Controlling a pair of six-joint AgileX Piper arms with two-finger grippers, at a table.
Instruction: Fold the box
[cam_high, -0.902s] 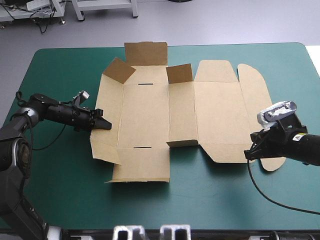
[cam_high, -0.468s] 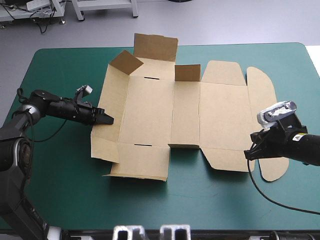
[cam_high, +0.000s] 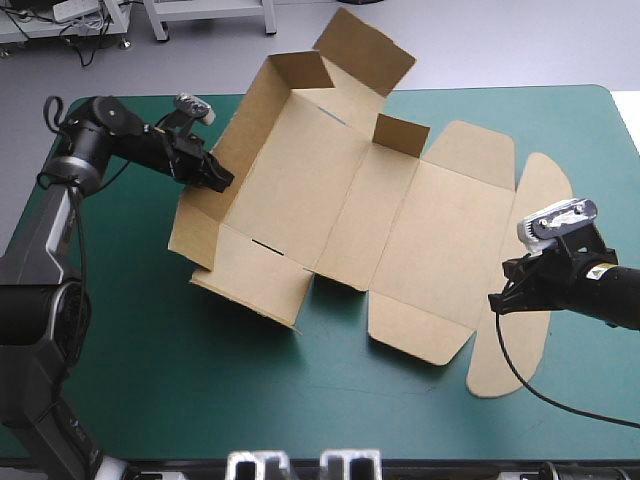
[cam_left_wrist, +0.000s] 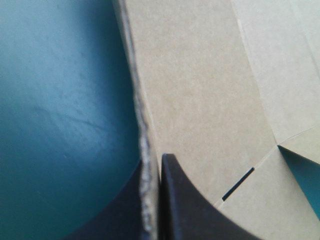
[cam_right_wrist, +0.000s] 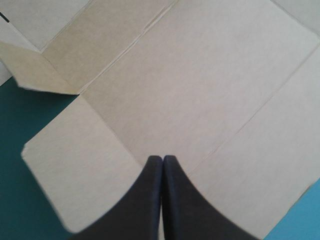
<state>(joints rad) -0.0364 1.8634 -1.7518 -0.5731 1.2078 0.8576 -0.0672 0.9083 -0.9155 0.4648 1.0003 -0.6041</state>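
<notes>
A brown box (cam_high: 340, 200), a cut sheet of board with no walls tucked yet, lies slantwise across the middle of a table (cam_high: 120, 340) with a teal-green cover. Its far left end is tilted up off the surface and reaches past the table's far edge. From there the sheet slopes down toward the near right, where it lies flat. A small flap (cam_high: 400, 133) stands upright on the sheet near the table's far edge. A rounded flap (cam_high: 515, 345) lies flat close to the right edge.

The left gripper (cam_high: 222, 180) is near the table's far left corner, clamped on the edge of the box's raised left panel. In the left wrist view, the board's raw edge runs straight down between the two black fingers (cam_left_wrist: 172, 200), which are almost together with only the sheet's thickness separating them. Just beside them on the board is a narrow cut slot (cam_left_wrist: 238, 184).

The right gripper (cam_high: 495, 303) is near the table's right edge, at the crease where the rounded flap joins the wide lid panel. In its own wrist view the fingers meet in one pointed arch, fully closed with no board seen between them. The flat brown sheet lies under and ahead of the tip (whether the tip touches the board cannot be told). A strip of teal-green cover shows beside the sheet's near edge.
</notes>
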